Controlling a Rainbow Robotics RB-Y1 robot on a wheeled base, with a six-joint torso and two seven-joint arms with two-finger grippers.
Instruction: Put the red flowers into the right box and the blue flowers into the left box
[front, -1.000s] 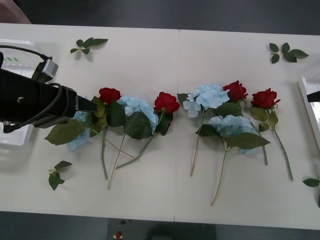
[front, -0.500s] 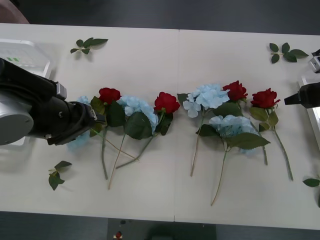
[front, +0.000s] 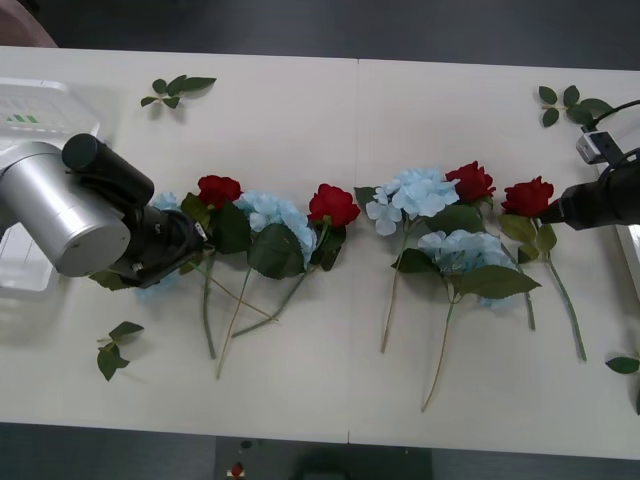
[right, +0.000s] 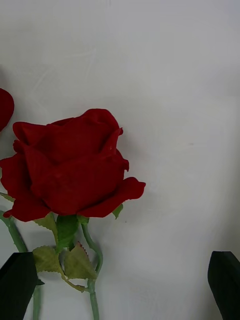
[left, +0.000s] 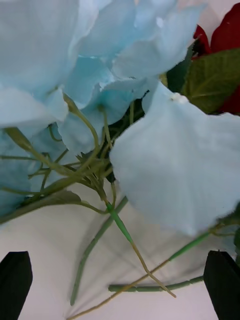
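Note:
Several red flowers lie in a row on the table; the rightmost rose (front: 528, 196) (right: 70, 165) has my right gripper (front: 552, 213) (right: 120, 290) just beside its bloom, open, black fingertips (right: 17, 285) on either side of the stem and leaves. Blue flowers (front: 275, 212) (front: 415, 192) lie between the roses. My left gripper (front: 198, 243) (left: 120, 287) is open and low over the leftmost blue hydrangea (front: 160, 203) (left: 165, 165), its stems between the fingers (left: 222, 280); the arm hides most of that head. The left box (front: 40, 110) stands far left. A strip of the right box (front: 630, 245) shows at the right edge.
Loose green leaf sprigs lie at the back left (front: 175, 90), the back right (front: 572, 103), the front left (front: 115, 350) and the right edge (front: 622, 365). Long stems cross each other toward the table's front edge. A seam (front: 357, 250) runs down the table's middle.
My left arm has turned and dropped its gripper onto the leftmost blue hydrangea. My right arm has come in from the right edge to the rightmost rose.

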